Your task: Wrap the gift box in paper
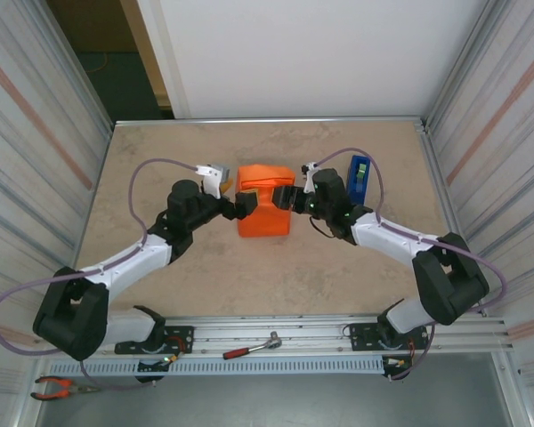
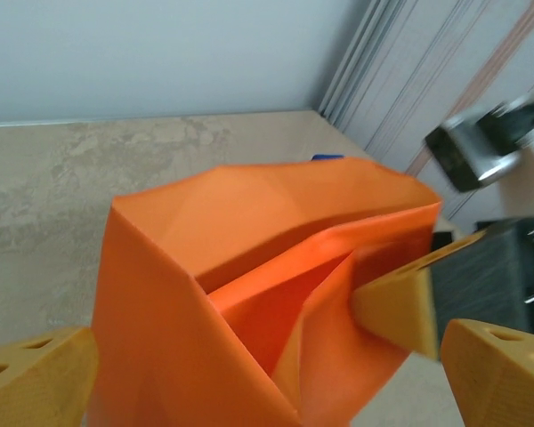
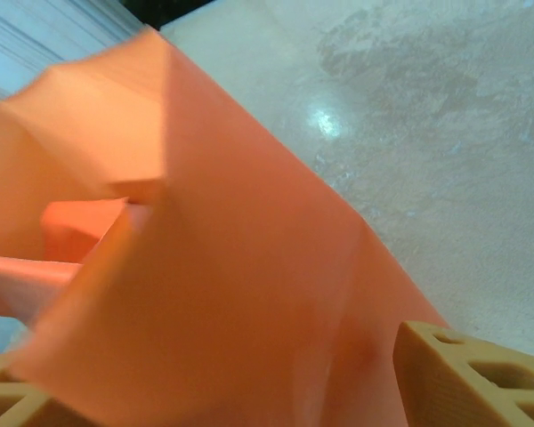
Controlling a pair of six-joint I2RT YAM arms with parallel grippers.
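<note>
table (image 1: 160, 258) | the paper (image 1: 265, 215) – orange, folded up in box shape at table middle, between both grippers | left gripper (image 1: 241, 207) at its left side, fingers wide apart, gripping nothing | right gripper (image 1: 286, 197) at its right side, one finger (image 2: 393, 311) pressing a fold – grip cannot be told | blue tape dispenser (image 1: 359, 178) near right gripper

Blue plastic tape dispenser (image 1: 359, 178): stands on the beige mottled tabletop (image 1: 160, 151), toward its right edge. Red-handled metal ratchet wrench (image 1: 252, 347): lies on the slotted metal rail (image 1: 285, 336) along the near edge. Orange-handled pliers (image 1: 58, 387): lie off the tabletop, beyond its near-left corner.
</note>
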